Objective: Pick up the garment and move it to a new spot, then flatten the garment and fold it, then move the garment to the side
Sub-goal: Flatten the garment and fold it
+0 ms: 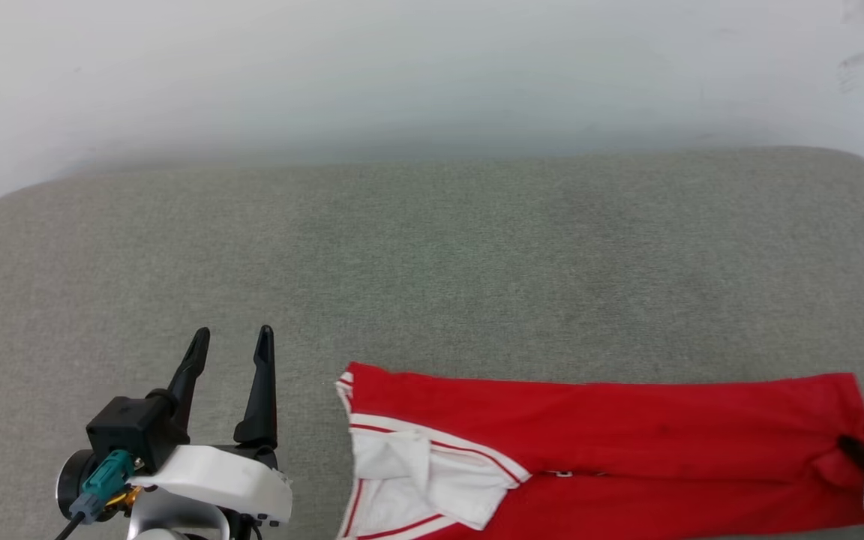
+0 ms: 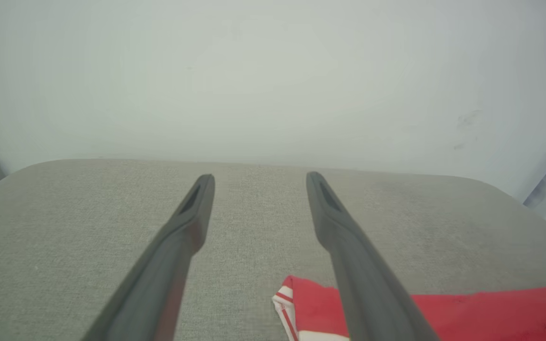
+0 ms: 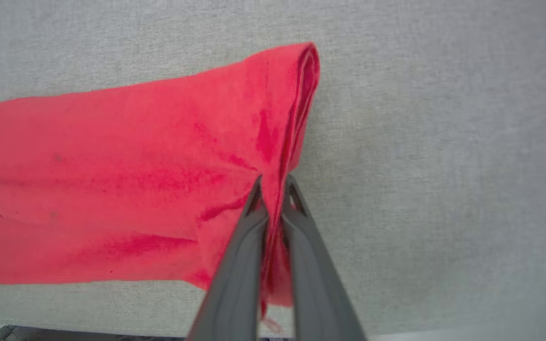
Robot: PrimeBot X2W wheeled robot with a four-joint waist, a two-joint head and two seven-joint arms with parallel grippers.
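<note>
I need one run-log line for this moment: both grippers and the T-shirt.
left gripper: open, empty, over grey cushion | right gripper: shut on red T-shirt, right end | T-shirt: long strip lying on cushion

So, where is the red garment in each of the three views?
Head view: garment lies along the bottom edge, centre to right.
Left wrist view: garment in the bottom right corner.
Right wrist view: garment covers the left half, its end pinched by the right gripper.
Shared landmark: grey cushion under it.

L gripper [image 2: 259,176], jaws wide, nr garment [image 2: 491,312]
</note>
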